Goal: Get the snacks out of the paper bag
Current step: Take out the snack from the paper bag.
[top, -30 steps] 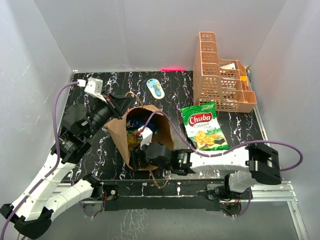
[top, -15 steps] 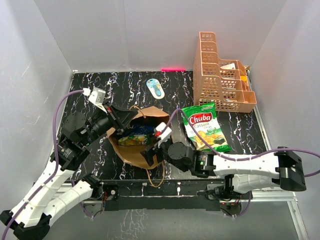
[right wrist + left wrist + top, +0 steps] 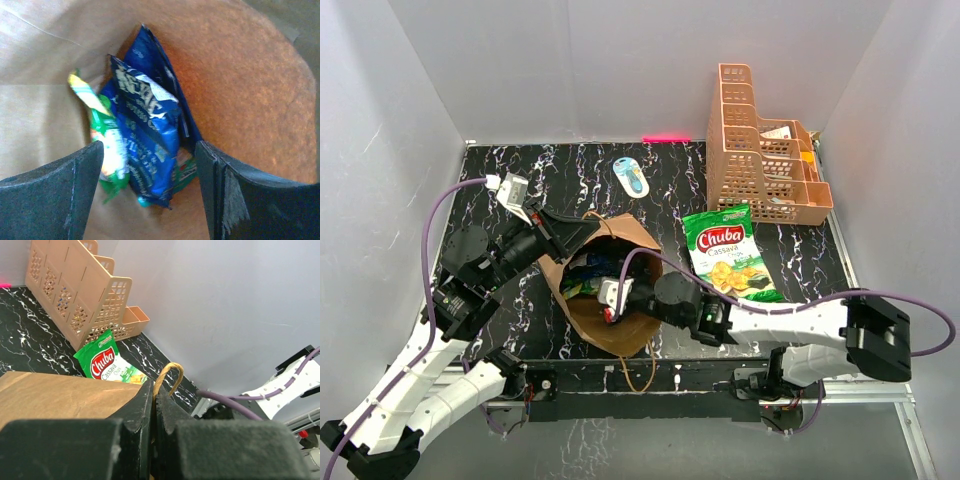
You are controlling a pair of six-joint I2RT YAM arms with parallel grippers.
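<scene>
Paper bag (image 3: 618,336) placed near-centre on table (image 3: 670,185), handle pinched by left gripper (image 3: 154,407). Chuba bag (image 3: 728,256) laid flat on table, right of bag. Right gripper (image 3: 147,152) held spread inside bag, nothing gripped. Blue packet (image 3: 150,135) and green packet (image 3: 111,152) seen in bag between fingers.

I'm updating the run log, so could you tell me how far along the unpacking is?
Done: the Chuba bag lies on the table beside the paper bag. In hand: the left gripper pinches the bag's handle, and the right gripper is open inside it, over a blue packet, gripping nothing. Left: that blue packet and a green packet beside it are inside.
</scene>
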